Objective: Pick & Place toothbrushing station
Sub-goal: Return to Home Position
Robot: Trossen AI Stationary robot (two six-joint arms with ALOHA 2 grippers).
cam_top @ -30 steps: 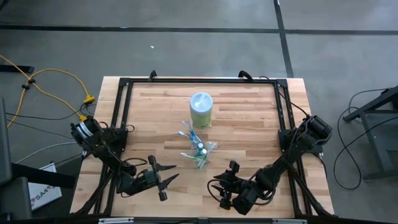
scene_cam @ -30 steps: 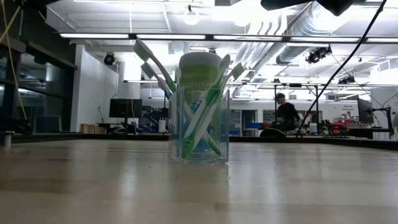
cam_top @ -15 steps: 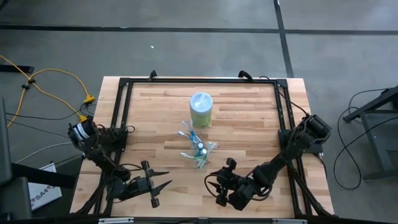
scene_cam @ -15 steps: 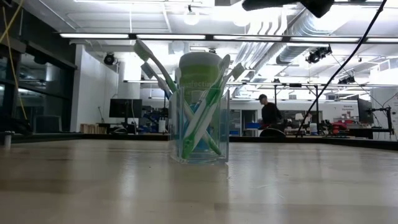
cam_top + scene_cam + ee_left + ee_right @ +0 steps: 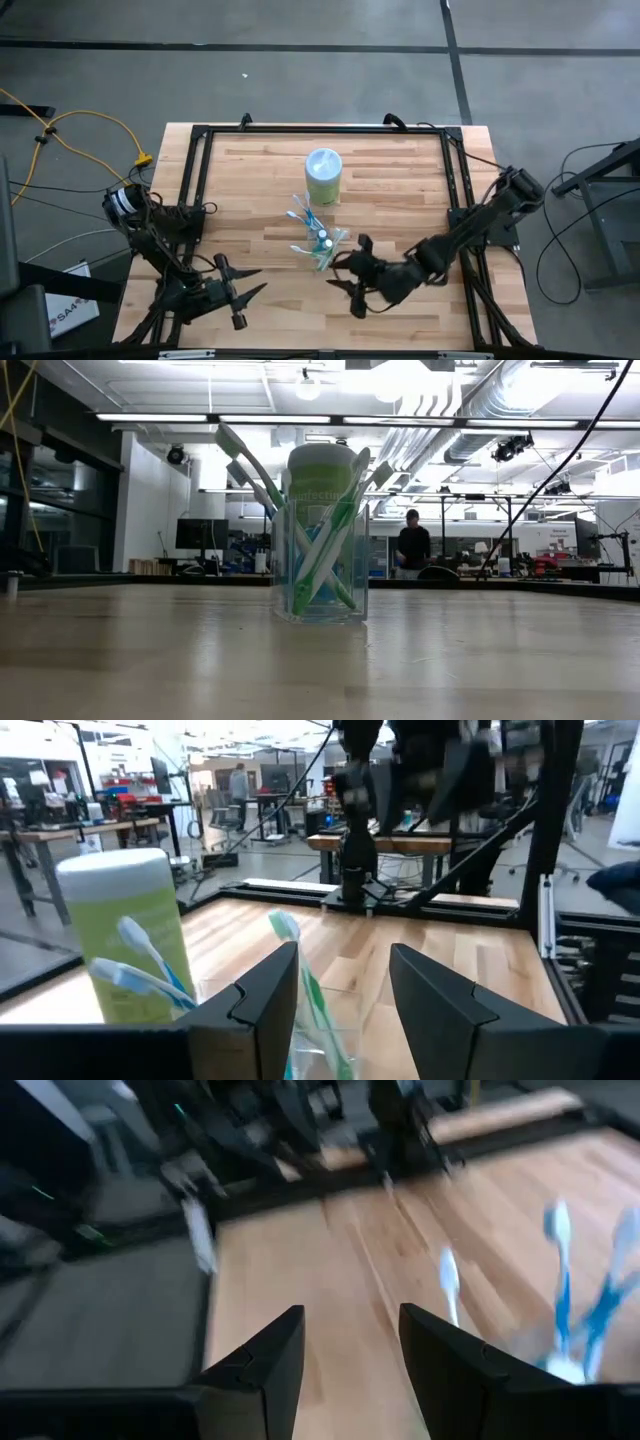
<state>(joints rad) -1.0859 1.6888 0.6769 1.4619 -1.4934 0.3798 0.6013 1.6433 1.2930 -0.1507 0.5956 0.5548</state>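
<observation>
Though it points toward the clear tumbler [image 5: 322, 250], the right gripper [image 5: 338, 275] holds nothing. Its fingers [image 5: 262, 1370] stand partly open, with their tips just beside the tumbler. The left gripper [image 5: 263, 279] is also partly open and empty. In the high view it sits lower-left of the tumbler and clearly apart from it, its fingers [image 5: 262, 1010] aimed toward it. The tumbler stands upright near the middle of the wooden table [image 5: 400, 180]. It is packed with blue-and-white and green-and-white toothbrushes [image 5: 330, 545] that lean crossed, their heads fanning above the rim. Just behind it stands a pale green canister [image 5: 323, 175] with a white lid. A person [image 5: 410, 545] shows in the room beyond.
</observation>
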